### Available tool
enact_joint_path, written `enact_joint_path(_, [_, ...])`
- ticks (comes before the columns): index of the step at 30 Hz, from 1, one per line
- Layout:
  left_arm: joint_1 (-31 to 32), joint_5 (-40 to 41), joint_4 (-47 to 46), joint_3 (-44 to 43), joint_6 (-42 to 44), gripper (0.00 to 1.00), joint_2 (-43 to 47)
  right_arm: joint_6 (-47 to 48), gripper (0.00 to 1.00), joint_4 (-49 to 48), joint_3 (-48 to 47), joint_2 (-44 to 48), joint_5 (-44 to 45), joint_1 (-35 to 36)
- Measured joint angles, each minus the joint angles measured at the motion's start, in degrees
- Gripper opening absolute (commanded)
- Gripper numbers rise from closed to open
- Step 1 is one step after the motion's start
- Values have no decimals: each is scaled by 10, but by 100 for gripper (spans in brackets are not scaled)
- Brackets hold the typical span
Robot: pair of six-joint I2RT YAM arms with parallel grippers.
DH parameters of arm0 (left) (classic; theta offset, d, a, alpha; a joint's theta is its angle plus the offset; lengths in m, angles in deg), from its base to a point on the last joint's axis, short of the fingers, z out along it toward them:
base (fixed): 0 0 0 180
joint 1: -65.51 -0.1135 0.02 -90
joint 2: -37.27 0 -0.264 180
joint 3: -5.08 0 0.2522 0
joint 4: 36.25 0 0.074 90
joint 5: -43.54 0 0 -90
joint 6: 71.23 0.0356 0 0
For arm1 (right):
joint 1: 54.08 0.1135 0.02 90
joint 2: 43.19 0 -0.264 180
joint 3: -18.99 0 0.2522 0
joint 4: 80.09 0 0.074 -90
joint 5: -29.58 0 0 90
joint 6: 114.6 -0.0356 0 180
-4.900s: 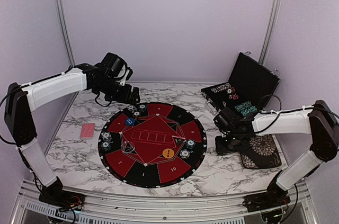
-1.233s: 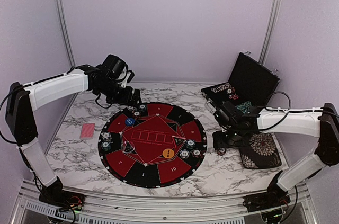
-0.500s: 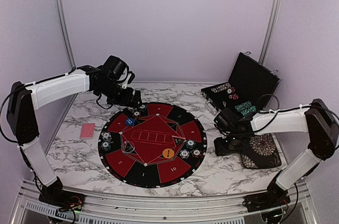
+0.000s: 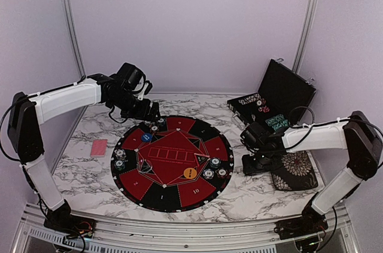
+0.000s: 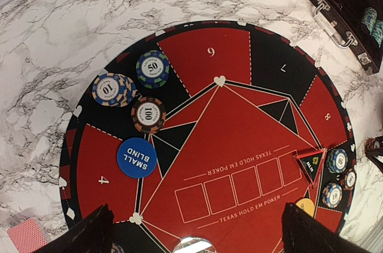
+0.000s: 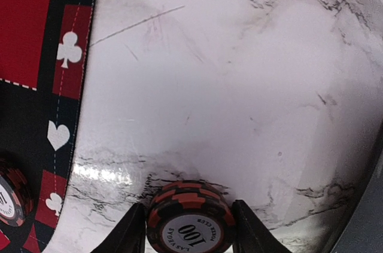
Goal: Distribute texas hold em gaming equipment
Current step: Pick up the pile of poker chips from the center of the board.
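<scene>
My right gripper (image 4: 251, 167) is low over the marble just right of the round red-and-black poker mat (image 4: 149, 190). Its fingers (image 6: 133, 232) press both sides of a black-and-orange stack of "100" poker chips (image 6: 190, 220) standing on the marble. My left gripper (image 4: 150, 110) hovers open over the mat's far left edge, holding nothing. Below it lie a "10" stack (image 5: 112, 89), a "50" stack (image 5: 152, 67), a "100" stack (image 5: 148, 114) and a blue "small blind" button (image 5: 136, 157). An orange button (image 4: 190, 173) and more chip stacks (image 4: 213, 167) sit near the right side.
A black hinged case (image 4: 281, 93) stands open at the back right with chips inside. A dark flower-patterned tray (image 4: 297, 173) lies just right of my right gripper. A pink-backed card (image 4: 99, 147) lies on the marble left of the mat.
My right gripper's fingers have closed in on the "100" chip stack, and the arm shifted slightly left. The left arm has hardly moved.
</scene>
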Motion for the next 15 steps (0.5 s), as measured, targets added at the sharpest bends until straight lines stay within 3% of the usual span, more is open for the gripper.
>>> enact_joint_path(5, [0, 0, 0, 0, 0, 99, 0, -1, 33, -3, -3, -3, 1, 1])
enact_joint_path(15, [0, 0, 0, 0, 0, 99, 0, -1, 29, 23, -16, -3, 4, 1])
